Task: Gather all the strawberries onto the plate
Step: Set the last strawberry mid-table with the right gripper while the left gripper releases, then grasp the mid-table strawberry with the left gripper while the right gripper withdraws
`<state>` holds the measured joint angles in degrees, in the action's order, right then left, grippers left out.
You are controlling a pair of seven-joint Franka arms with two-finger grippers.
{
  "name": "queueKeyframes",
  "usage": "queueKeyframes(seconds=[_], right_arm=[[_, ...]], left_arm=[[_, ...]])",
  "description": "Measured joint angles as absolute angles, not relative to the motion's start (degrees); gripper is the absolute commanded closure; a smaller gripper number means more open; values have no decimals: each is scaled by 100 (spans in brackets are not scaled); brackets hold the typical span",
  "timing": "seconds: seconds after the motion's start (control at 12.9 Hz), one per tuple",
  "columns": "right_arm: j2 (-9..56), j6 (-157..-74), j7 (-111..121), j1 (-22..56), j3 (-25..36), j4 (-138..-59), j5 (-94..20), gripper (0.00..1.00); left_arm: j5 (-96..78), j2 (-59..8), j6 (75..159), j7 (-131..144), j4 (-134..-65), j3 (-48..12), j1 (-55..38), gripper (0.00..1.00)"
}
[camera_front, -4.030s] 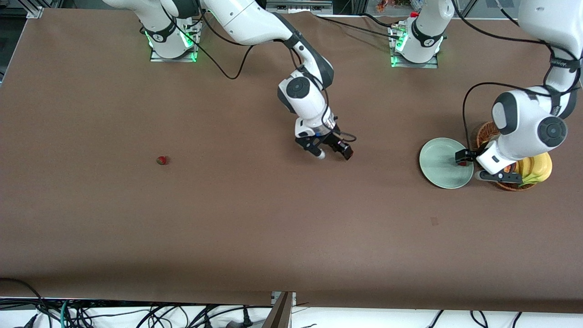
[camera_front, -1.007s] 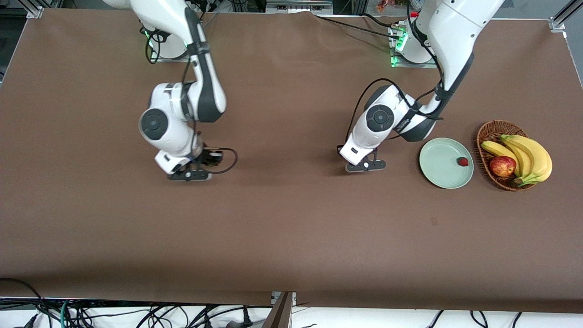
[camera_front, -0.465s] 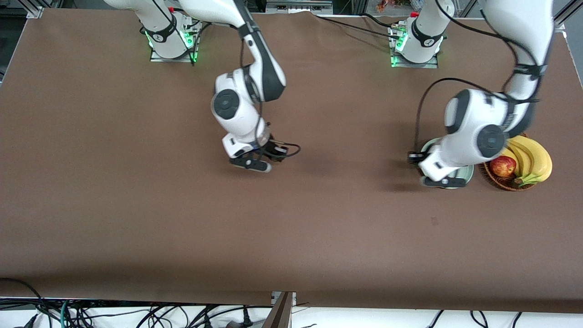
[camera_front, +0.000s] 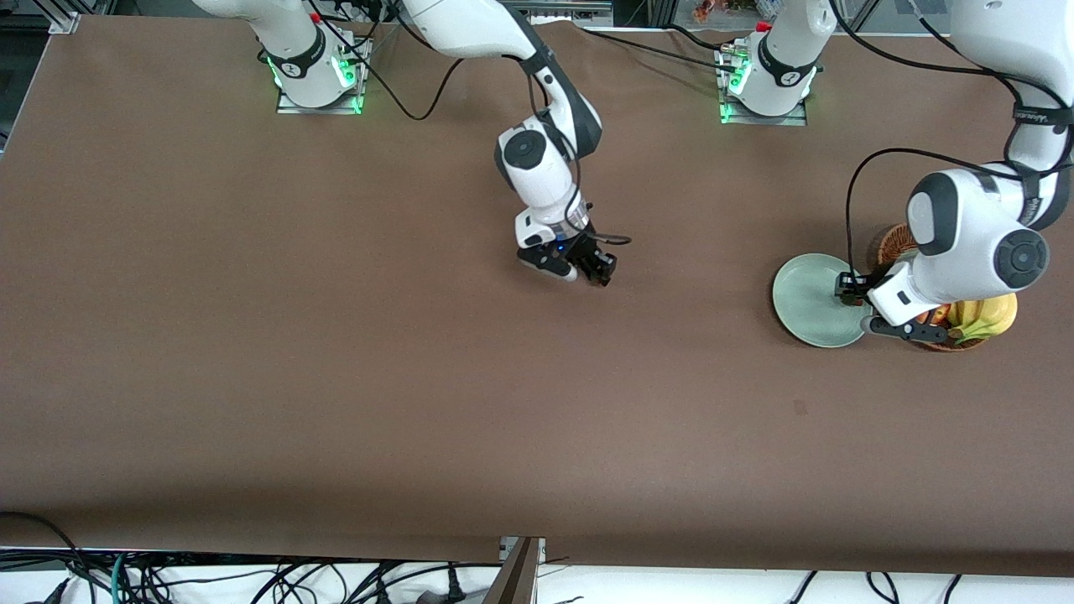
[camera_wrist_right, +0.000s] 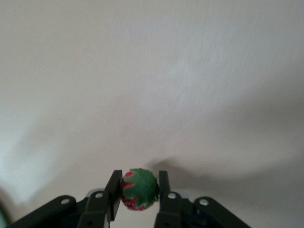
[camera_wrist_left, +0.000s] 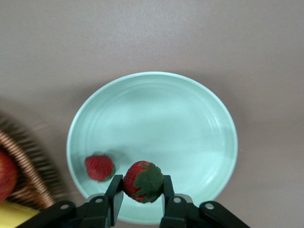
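**A:** What is seen at the left arm's end of the table?

**B:** The left gripper (camera_wrist_left: 141, 195) is held over the plate (camera_front: 801, 298), above the part of its rim next to the wicker basket (camera_wrist_left: 28, 168); its fingers are clamped on a strawberry (camera_wrist_left: 143, 181), whose green top is turned toward the wrist camera; a second strawberry (camera_wrist_left: 99, 167) is seen lying on the plate, just beside the held one and close to the rim nearest the basket.

**A:** And the basket?

**B:** It is set just beside the plate, toward the left arm's end of the table; a banana (camera_front: 990, 312) is seen in it from the front, and the edge of an apple (camera_wrist_left: 6, 175) is shown in the left wrist view; most of the basket is covered by the left arm in the front view.

**A:** How is the right gripper placed?

**B:** The right gripper (camera_wrist_right: 137, 198) is held over bare brown table (camera_front: 419, 377) near the middle, well apart from the plate; its fingers are closed on a third strawberry (camera_wrist_right: 139, 189), green top toward the wrist camera; in the front view that berry cannot be made out at the gripper.
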<state>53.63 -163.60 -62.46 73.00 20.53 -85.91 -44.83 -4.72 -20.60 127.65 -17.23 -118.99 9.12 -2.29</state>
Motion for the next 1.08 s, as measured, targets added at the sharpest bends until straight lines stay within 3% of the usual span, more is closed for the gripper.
queueKeyframes(seconds=[0.15, 0.23, 0.31, 0.54, 0.77, 1.08], right_arm=[[5405, -16429, -6779, 7364, 2069, -8379, -4483, 21], [5399, -16409, -6851, 7350, 2121, -8293, -4483, 21], [5376, -16256, -6863, 7321, 2212, -8243, -4478, 21], [5213, -14671, -6564, 7246, 2950, -8128, -4182, 20], [4681, -13101, -5514, 7018, 3544, -8057, -4085, 1], [4104, -11185, -3853, 6907, 4742, -8063, -4050, 0]], left_arm=[[-472, -2239, 13266, -1724, -12162, 894, -237, 68], [-472, -2317, 13342, -1725, -12187, 894, -236, 47], [-472, -2364, 13388, -1726, -12186, 894, -237, 1], [-472, -2363, 13406, -1728, -12153, 893, -240, 0], [-486, -2148, 13094, -1549, -11976, 862, -295, 0], [-491, -1543, 12632, -226, -11857, 155, -356, 0]])
